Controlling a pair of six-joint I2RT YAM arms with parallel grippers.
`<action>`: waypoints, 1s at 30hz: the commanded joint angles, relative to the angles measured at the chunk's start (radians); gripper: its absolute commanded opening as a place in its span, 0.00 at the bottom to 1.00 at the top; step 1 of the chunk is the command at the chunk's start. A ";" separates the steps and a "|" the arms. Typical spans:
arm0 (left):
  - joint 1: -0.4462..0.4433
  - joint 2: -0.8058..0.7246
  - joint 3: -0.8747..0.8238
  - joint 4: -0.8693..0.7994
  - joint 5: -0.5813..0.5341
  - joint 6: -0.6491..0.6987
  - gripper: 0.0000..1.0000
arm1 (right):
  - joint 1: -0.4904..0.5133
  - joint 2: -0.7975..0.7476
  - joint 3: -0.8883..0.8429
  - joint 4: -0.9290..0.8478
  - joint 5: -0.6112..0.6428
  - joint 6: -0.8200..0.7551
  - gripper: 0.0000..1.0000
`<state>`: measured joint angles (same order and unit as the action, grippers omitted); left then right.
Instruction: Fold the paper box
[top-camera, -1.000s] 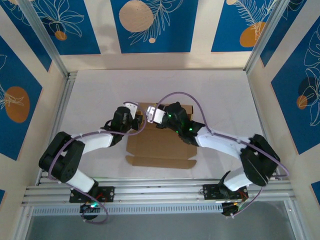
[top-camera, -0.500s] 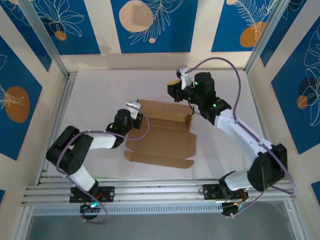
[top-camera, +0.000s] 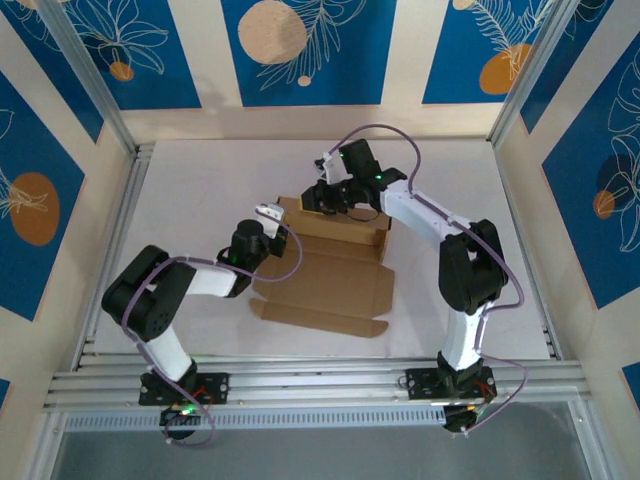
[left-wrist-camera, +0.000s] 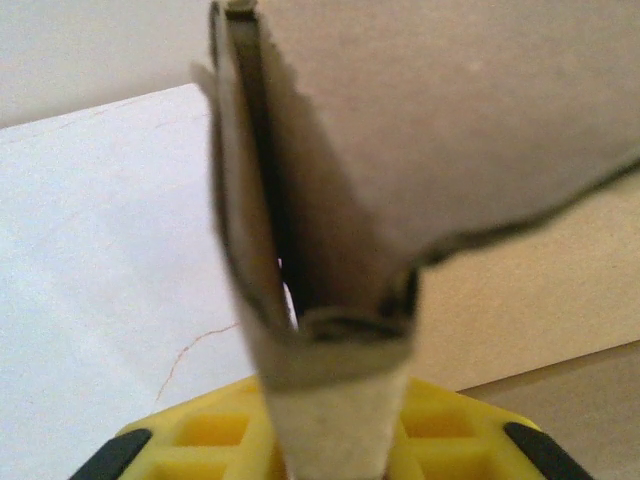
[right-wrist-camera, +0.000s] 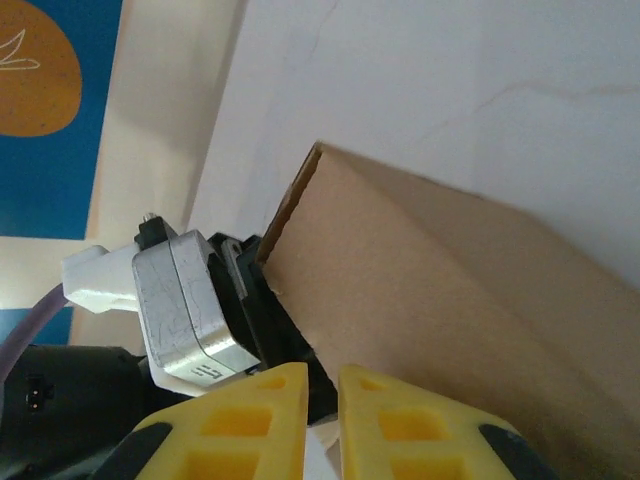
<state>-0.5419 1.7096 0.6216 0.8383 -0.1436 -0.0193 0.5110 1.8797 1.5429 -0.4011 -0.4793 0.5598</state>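
Blue-and-cream leaf-patterned panels (top-camera: 300, 50) close in a white tabletop (top-camera: 200, 180). At its middle lies the paper box (top-camera: 325, 280), a plain brown die-cut sheet of corrugated cardboard, only partly formed. Its floor is flat, its near flap (top-camera: 320, 322) lies toward the tabletop's near edge, and its far wall (top-camera: 335, 222) stands up along the side facing the tabletop's far edge.

That far wall is the change. A second ago both arms crowded over a flatter sheet, and now the wall stands.

The left pincer (top-camera: 268, 220) has stayed at the box's far-left corner. Its wrist view shows it pinching a doubled fold of cardboard there.

The right pincer (right-wrist-camera: 322, 385) swung up and away toward the far-right corner half a second ago. It has since dropped back to the far wall, just beside its outer face. Its yellow fingers (right-wrist-camera: 385, 420) are pressed nearly together with nothing between them.

I'd judge the back of the box is set up and held by the left pincer only. The side walls and near flap are not yet folded, so most of the job remains.
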 joint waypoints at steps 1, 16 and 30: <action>-0.014 0.016 0.001 0.063 -0.004 -0.005 0.20 | 0.010 0.022 0.033 0.032 -0.129 0.104 0.17; -0.013 0.005 -0.010 0.018 -0.147 -0.053 0.24 | 0.034 0.062 0.034 -0.055 0.039 0.093 0.13; -0.078 0.062 0.077 -0.092 -0.315 -0.022 0.06 | 0.045 0.022 0.012 0.008 0.040 0.183 0.23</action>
<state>-0.6018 1.7466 0.6876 0.7773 -0.3882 -0.0761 0.5591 1.9335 1.5799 -0.3828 -0.4477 0.7143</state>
